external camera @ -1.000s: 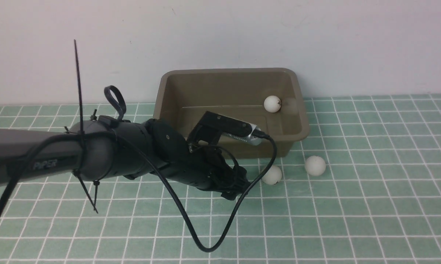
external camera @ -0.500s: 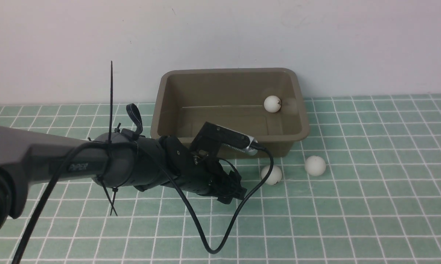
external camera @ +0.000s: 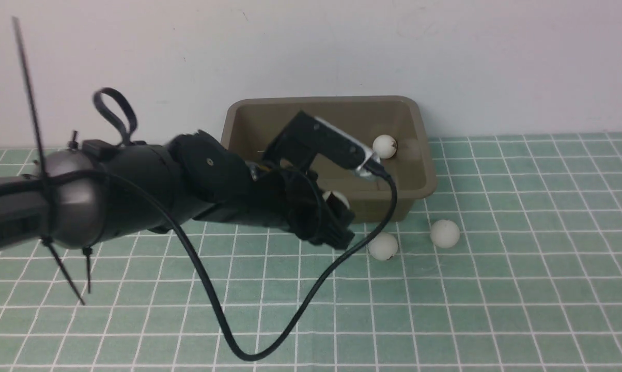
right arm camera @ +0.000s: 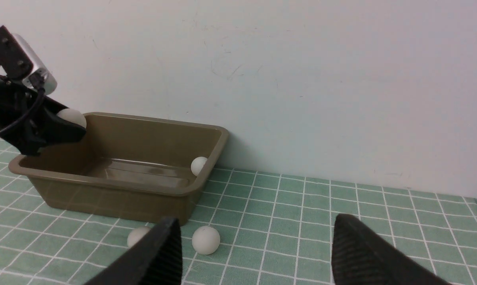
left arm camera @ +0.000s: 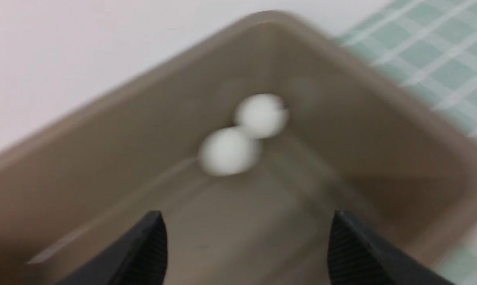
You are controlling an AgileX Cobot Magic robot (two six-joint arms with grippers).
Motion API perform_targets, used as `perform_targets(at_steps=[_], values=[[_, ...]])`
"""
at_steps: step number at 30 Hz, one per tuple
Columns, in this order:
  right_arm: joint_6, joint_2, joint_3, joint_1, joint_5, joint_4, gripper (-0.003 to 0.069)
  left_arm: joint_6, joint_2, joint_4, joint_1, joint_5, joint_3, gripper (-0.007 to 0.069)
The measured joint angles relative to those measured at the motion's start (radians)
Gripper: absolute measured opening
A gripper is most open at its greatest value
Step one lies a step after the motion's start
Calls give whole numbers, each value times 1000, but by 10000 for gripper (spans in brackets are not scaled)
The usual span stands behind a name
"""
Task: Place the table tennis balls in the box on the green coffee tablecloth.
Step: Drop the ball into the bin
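Observation:
The olive-brown box (external camera: 419, 191) stands on the green checked tablecloth (external camera: 497, 310) by the wall. One white ball (external camera: 384, 146) lies in the box at its right end. Two more balls (external camera: 383, 246) (external camera: 444, 233) lie on the cloth in front of the box. My left gripper (external camera: 337, 219) hangs over the box's near rim. In the blurred left wrist view its jaws (left arm camera: 246, 215) stand wide apart. A fourth ball (external camera: 336, 198) is just off its fingertips above the box, ungripped (left arm camera: 228, 152). My right gripper (right arm camera: 256, 219) is open and empty, high over the cloth, right of the box.
The white wall (external camera: 445, 62) rises directly behind the box. The left arm's black cable (external camera: 249, 351) loops down over the cloth in front. The right wrist view shows the box (right arm camera: 115, 184), its ball (right arm camera: 199, 165) and both cloth balls (right arm camera: 205, 239) (right arm camera: 137, 236).
My left arm has risen from the cloth in front of the box and swung to the box's near rim. A ball now shows at its fingertips. The other balls have not moved.

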Motion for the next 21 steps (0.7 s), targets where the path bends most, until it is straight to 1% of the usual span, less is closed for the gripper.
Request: perform_targets(at_steps=[2,6,8,9,11,14,15,17,19,21], values=[[0,0,0,0,2,0,462,0,-26,-44,0,133,0,490],[0,0,0,0,3,-1,462,0,-102,-55,0,394,-1,490],[0,0,0,0,3,-5,462,-8,-153,-39,0,542,-4,490],[0,0,0,0,3,-8,462,-22,-172,-26,0,589,-7,490],[0,0,0,0,3,-14,462,-87,-199,25,0,681,-9,484],[0,0,0,0,3,-19,462,-254,-208,167,-9,773,-9,437],[0,0,0,0,3,-20,462,-318,-208,260,-21,792,-9,415],[0,0,0,0,1,-22,462,-505,-203,476,-59,821,-9,357],[0,0,0,0,-5,-24,462,-645,-193,638,-94,827,-9,312],[0,0,0,0,-6,-24,462,-771,-175,751,-132,810,-9,284]])
